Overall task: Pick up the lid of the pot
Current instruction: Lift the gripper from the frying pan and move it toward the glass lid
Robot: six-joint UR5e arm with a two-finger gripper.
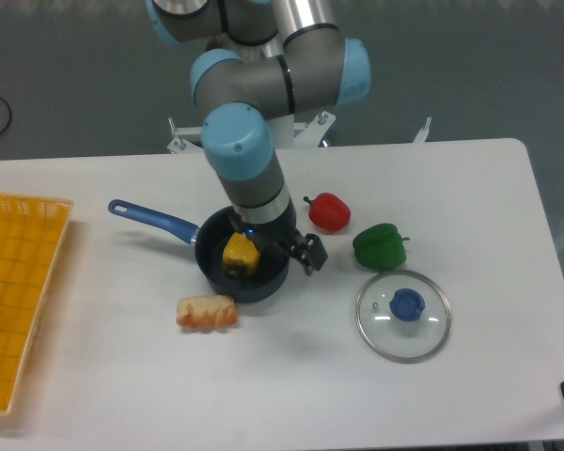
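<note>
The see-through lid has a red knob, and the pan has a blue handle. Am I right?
Not quite: in the camera view, the knob on the see-through lid is blue, not red. The pan does have a blue handle, as you said.

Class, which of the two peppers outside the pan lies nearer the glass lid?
The green pepper: it lies just beyond the lid, while the red pepper is farther back.

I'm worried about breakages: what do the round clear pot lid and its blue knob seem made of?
The round clear pot lid looks like smooth glass, being see-through, with a shiny, probably metal rim. Its blue knob looks like smooth plastic or painted metal, evenly coloured.
</note>
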